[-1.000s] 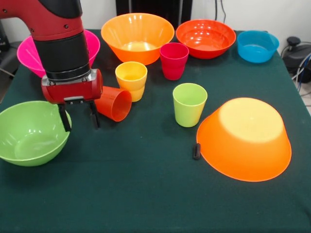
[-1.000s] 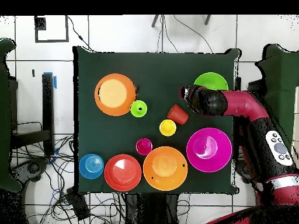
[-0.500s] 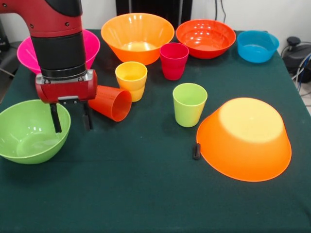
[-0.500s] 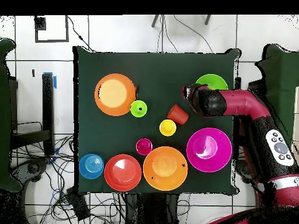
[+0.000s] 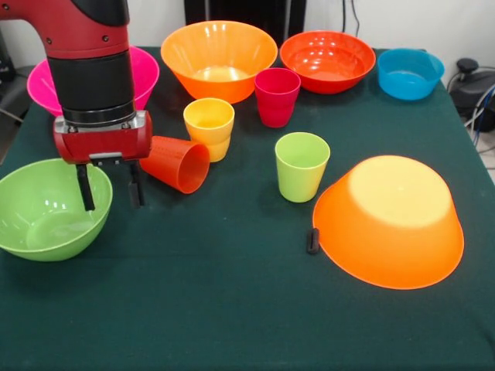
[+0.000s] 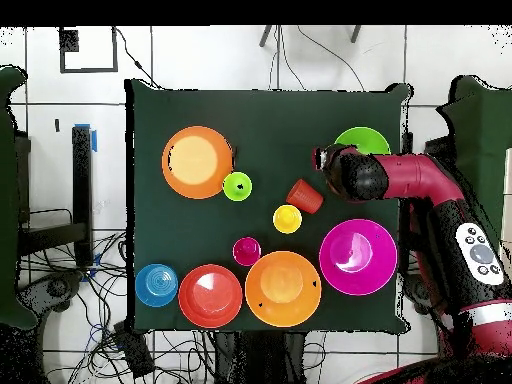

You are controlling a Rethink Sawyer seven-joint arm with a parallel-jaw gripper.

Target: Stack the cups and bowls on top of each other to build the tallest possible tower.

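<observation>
shifted a little further toward the lime green bowl [image 5: 48,210] since half a second ago, and clearly further than a second ago: gripper [image 5: 107,186] now hanging with its two dark fingers [image 5: 83,188] spread apart and nothing between them, one finger over the bowl's rim, the other over bare cloth just beside the orange-red cup [image 5: 175,163]. seen from above as well, with the arm's end at the bowl's edge [image 6: 362,139], covering part of it. everything else unmoved across the three moments, except the lime green bowl, shifted slightly since the first. orange-red cup lying on its side, mouth toward the camera in the front view, touching or nearly touching the upright yellow cup [image 5: 209,127]. crimson cup [image 5: 277,97] upright behind, lime green cup [image 5: 301,165] upright near the middle of the green table [image 5: 232,309]. overturned large orange bowl [image 5: 388,221] base-up on the front view's right, with a small black object [image 5: 312,240] against its rim. along the far side, all upright: pink bowl [image 5: 48,86] partly hidden behind the arm, second large orange bowl [image 5: 219,58], red-orange bowl [image 5: 327,60], small blue bowl [image 5: 410,73]. nothing stacked on anything.
</observation>
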